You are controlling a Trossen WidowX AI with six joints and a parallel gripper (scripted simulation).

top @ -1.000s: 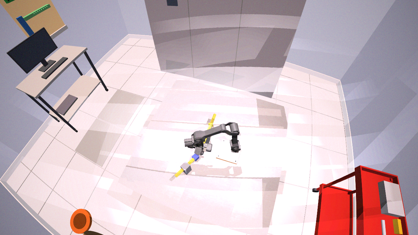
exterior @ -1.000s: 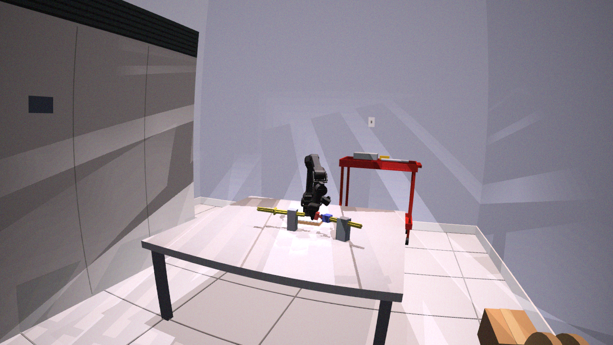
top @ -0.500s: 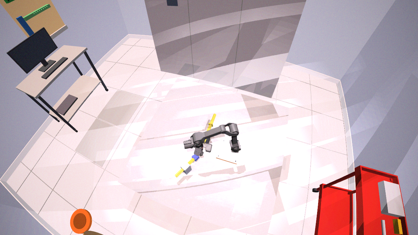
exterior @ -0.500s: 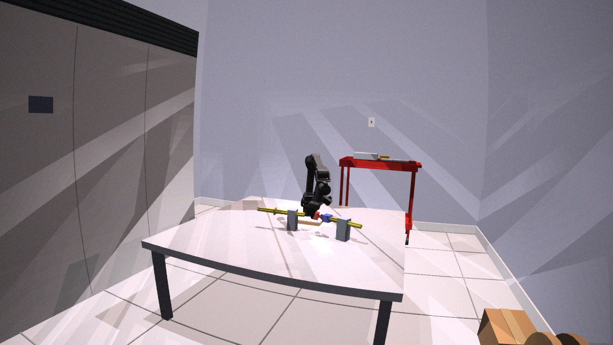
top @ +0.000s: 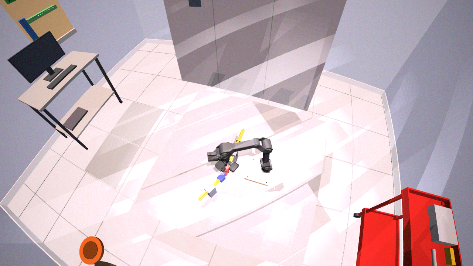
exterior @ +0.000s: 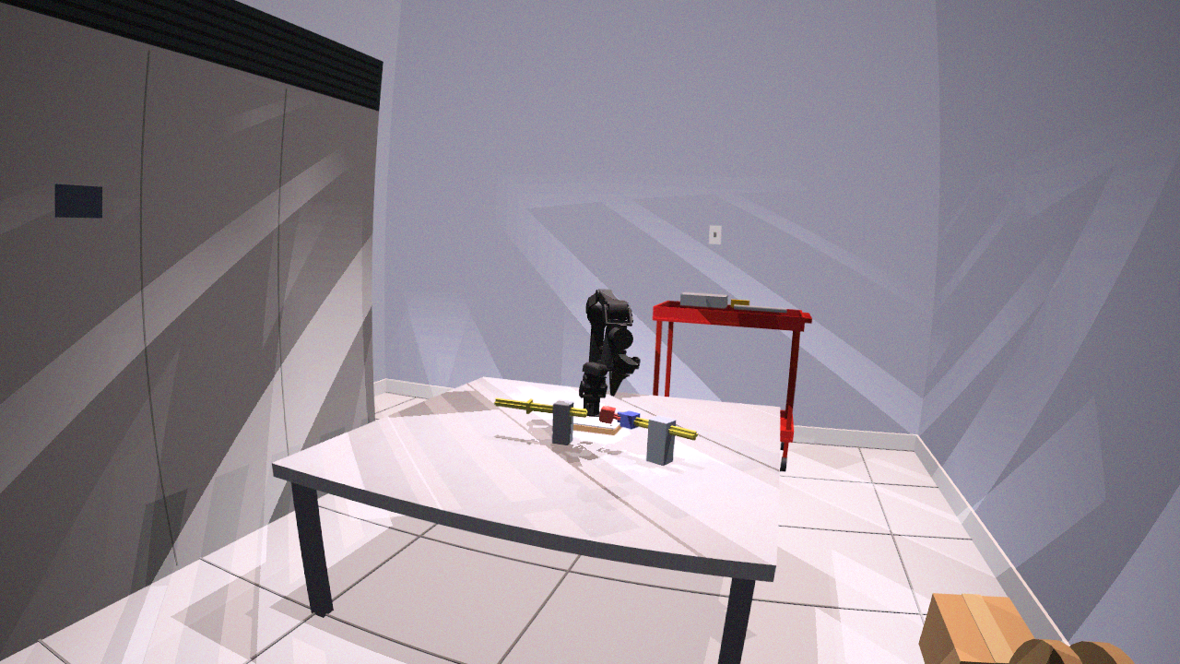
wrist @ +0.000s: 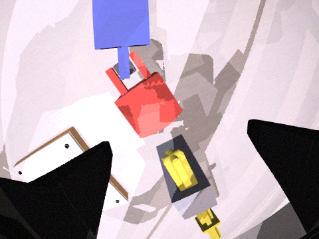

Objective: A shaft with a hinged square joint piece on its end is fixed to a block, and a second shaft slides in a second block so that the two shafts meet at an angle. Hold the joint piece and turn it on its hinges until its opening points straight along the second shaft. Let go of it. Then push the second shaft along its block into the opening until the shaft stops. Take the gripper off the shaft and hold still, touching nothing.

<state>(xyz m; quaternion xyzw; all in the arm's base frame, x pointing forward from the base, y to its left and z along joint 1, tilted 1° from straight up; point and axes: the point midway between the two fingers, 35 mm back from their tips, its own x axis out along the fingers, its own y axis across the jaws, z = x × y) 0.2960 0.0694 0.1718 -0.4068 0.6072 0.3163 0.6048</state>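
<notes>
The red joint piece (wrist: 148, 103) (top: 226, 170) (exterior: 607, 414) hangs by its two arms on the blue end piece (wrist: 121, 20) (top: 220, 178) (exterior: 629, 419) of the fixed yellow shaft (top: 202, 195) (exterior: 680, 431). The red piece is turned towards the second yellow shaft (wrist: 179, 170) (top: 240, 134) (exterior: 527, 404), which sits in a grey block (wrist: 195, 199) (exterior: 562, 421). A small gap shows between shaft tip and red piece. My gripper (wrist: 182, 137) (top: 228, 165) (exterior: 595, 397) is open, above the joint piece and the second block, touching nothing.
The fixed shaft's grey block (top: 211, 191) (exterior: 660, 441) stands on the table (exterior: 495, 495). The arm's white base plate with a brown edge (wrist: 44, 159) (top: 256, 181) lies beside the joint. A red cart (exterior: 730, 314) (top: 413, 224) stands behind the table.
</notes>
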